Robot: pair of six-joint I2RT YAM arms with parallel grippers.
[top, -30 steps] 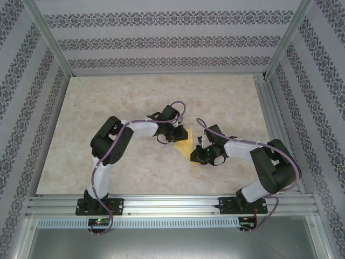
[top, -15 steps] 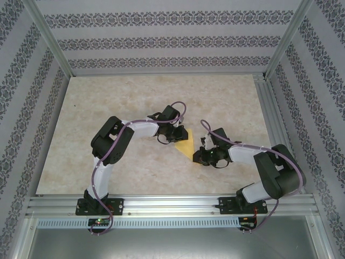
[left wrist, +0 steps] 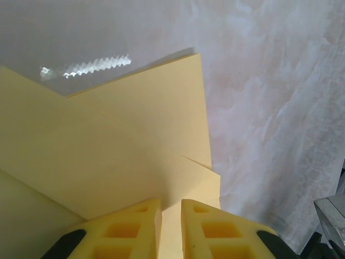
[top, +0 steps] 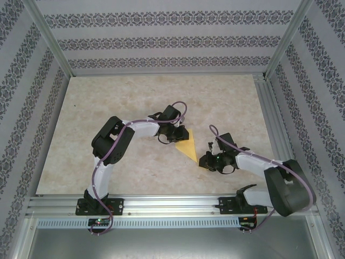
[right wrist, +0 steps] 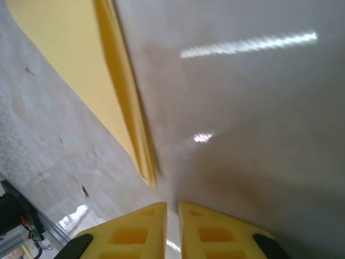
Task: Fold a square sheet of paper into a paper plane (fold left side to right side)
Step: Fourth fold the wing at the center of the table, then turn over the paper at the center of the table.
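The square sheet of paper lies mid-table as a creased yellow pointed shape, its tip toward the near right. My left gripper sits over its far left part. In the left wrist view the paper shows overlapping flaps, and the left gripper is shut to a thin slit, its tips down on the sheet. My right gripper is a little to the right of the paper's tip. In the right wrist view it is slightly open with only table in the gap. The paper's folded tip lies just ahead, apart from it.
The marble-patterned tabletop is bounded by an aluminium rail at the near edge and another rail on the right. Patterned walls close in the back and both sides.
My right gripper has drawn back from the paper's lower tip toward the near right, and its arm has swung lower. The left arm and the paper have stayed put.
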